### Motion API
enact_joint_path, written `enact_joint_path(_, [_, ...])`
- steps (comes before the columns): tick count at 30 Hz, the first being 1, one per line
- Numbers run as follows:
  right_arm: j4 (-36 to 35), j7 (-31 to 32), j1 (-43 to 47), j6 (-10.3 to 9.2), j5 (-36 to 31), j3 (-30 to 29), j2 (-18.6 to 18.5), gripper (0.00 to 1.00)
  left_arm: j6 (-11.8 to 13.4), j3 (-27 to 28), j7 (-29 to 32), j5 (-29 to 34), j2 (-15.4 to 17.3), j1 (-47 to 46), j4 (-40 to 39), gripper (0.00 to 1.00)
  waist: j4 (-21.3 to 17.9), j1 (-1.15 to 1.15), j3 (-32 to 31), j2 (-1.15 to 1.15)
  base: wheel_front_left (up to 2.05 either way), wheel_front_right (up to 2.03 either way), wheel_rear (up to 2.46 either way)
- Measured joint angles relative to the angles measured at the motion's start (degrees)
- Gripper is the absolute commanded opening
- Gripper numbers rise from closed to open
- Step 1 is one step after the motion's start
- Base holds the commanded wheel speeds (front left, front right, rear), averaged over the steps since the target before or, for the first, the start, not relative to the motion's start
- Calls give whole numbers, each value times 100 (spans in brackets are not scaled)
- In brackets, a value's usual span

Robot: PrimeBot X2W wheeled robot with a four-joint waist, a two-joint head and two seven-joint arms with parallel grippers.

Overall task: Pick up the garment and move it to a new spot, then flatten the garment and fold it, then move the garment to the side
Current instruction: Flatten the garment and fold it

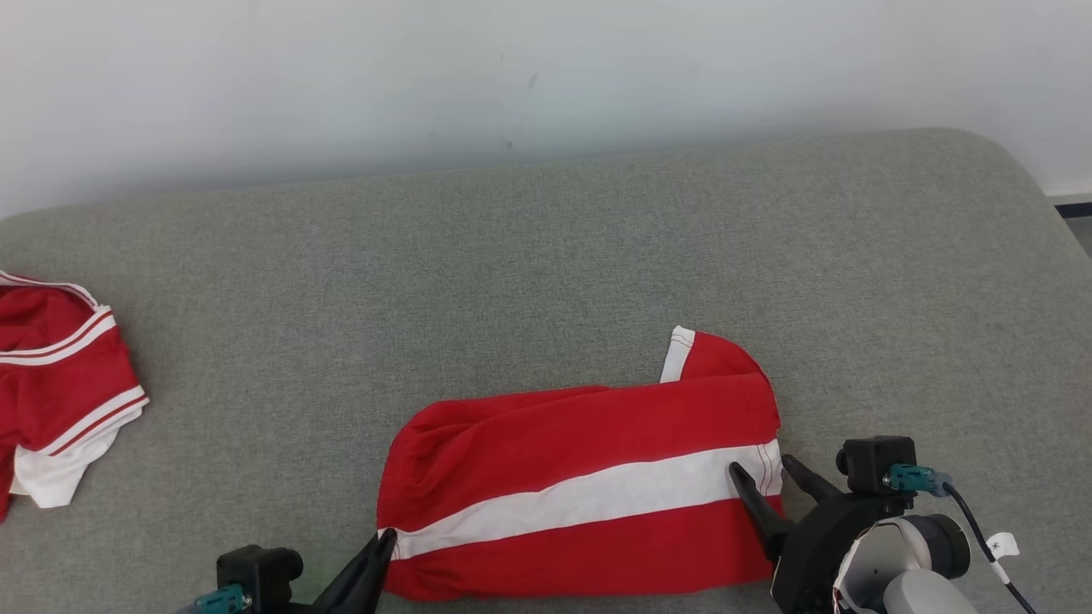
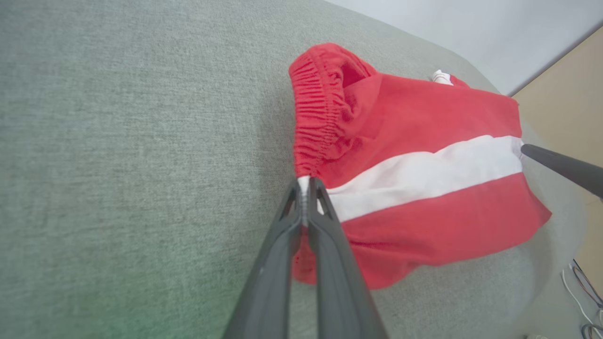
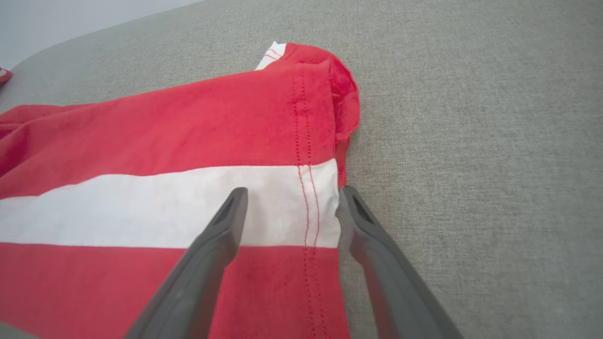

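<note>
Grey cushion (image 1: 546, 256) in the head view, with the red garment (image 1: 580, 443) lying flat on it, white stripe (image 1: 589, 499) running across. Left wrist view: the left gripper (image 2: 305, 182) is clamped tight on the waistband at the stripe's end! Right wrist view: the right gripper (image 3: 292, 189) is spread wide, fingers straddling the hem at the stripe's other end.

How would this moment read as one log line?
garment: lying on grey cushion | left pincer: shut on its waistband | right pincer: open at hem
</note>
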Motion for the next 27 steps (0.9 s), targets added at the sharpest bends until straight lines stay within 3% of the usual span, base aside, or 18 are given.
enact_joint_path(13, [390,205,-136,0,29,13,142,100,101,35,-158,65,21,-59,154,0,61,-1,49,0,0,0,0])
enact_joint_path(26, [76,-87,-192,0,316,568,44,100,119,15,-201,64,21,-109,194,0,59,-1,68,0,0,0,0])
enact_joint_path(27, [35,-105,-187,0,320,569,32,96,120,18,-208,63,22,-109,194,0,57,-1,64,0,0,0,0])
